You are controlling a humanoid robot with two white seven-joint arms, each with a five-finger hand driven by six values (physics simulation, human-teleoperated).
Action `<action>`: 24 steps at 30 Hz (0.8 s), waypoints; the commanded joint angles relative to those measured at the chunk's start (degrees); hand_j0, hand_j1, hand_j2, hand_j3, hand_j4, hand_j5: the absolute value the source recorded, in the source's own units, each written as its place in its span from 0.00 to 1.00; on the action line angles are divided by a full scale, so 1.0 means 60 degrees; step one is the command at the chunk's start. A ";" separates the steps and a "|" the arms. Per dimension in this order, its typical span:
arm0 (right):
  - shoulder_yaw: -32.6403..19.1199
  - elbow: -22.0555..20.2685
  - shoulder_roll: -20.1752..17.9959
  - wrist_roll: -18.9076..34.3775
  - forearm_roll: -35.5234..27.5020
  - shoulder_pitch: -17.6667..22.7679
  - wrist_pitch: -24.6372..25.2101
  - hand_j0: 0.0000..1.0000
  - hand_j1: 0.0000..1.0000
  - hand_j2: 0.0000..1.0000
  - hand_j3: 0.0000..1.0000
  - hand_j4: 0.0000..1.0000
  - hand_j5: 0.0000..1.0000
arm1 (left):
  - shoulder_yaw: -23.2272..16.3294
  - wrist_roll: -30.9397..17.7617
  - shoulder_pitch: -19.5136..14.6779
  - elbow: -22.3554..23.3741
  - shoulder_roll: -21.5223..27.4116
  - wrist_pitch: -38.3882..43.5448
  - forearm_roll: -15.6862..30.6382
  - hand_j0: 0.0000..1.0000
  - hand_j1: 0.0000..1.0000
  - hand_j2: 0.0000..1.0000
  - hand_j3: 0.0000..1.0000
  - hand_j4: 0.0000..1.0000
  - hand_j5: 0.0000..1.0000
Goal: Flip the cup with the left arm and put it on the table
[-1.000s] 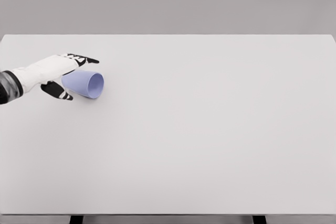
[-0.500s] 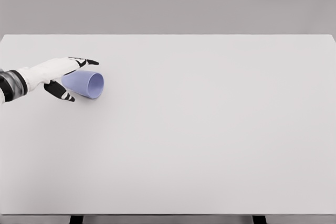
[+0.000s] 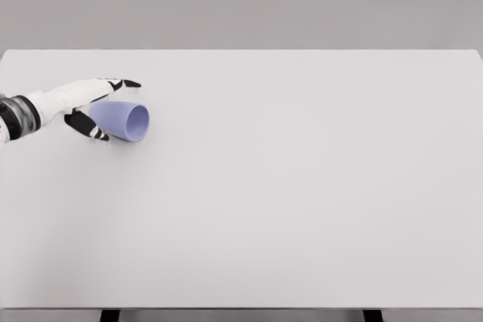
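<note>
Fingers [image 3: 121, 84] of left hand [image 3: 83, 99] spread around closed end of purple cup [image 3: 121, 120], lying sideways at far left of tabletop [image 3: 302, 186] with mouth pointing right, not clearly clamped; grasp step, next probably closing firmly before lifting and turning upright.

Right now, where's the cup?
In the head view the cup lies on its side at the table's far left, by the left hand.

No readable text, label, brand, number or sign on any surface in view.
</note>
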 commanded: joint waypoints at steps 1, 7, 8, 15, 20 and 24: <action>0.0000 0.0000 0.0000 0.0002 0.0000 0.0015 -0.0002 1.00 1.00 1.00 1.00 1.00 1.00 | -0.0205 0.0003 -0.0015 0.0327 -0.0091 -0.0033 0.0035 0.99 0.99 0.99 0.99 0.99 0.99; 0.0000 0.0000 0.0000 0.0002 0.0000 0.0000 -0.0002 1.00 1.00 1.00 1.00 1.00 1.00 | -0.0279 0.0003 -0.0059 0.0591 -0.0193 -0.0033 -0.0038 0.99 0.99 0.99 0.99 0.99 0.99; 0.0000 0.0000 0.0000 0.0002 0.0000 0.0015 -0.0002 1.00 1.00 1.00 1.00 1.00 1.00 | -0.0337 0.0003 -0.0103 0.0708 -0.0223 -0.0048 -0.0052 0.99 0.99 0.99 0.99 0.99 0.99; 0.0000 0.0000 0.0000 0.0002 0.0000 0.0015 0.0013 1.00 1.00 1.00 1.00 1.00 1.00 | -0.0572 0.0003 -0.0367 0.0811 -0.0252 -0.0106 -0.0052 0.99 0.99 0.99 0.99 0.99 0.99; 0.0000 0.0000 0.0000 0.0002 0.0000 0.0015 0.0013 1.00 1.00 1.00 1.00 1.00 1.00 | -0.0689 0.0003 -0.0455 0.1060 -0.0413 -0.0106 -0.0067 0.98 0.98 0.98 0.98 0.98 0.98; 0.0000 0.0000 0.0000 0.0002 0.0000 0.0015 -0.0002 1.00 1.00 1.00 1.00 1.00 1.00 | -0.0762 0.0003 -0.0513 0.1060 -0.0428 -0.0106 -0.0067 0.97 0.97 0.97 0.97 0.97 0.97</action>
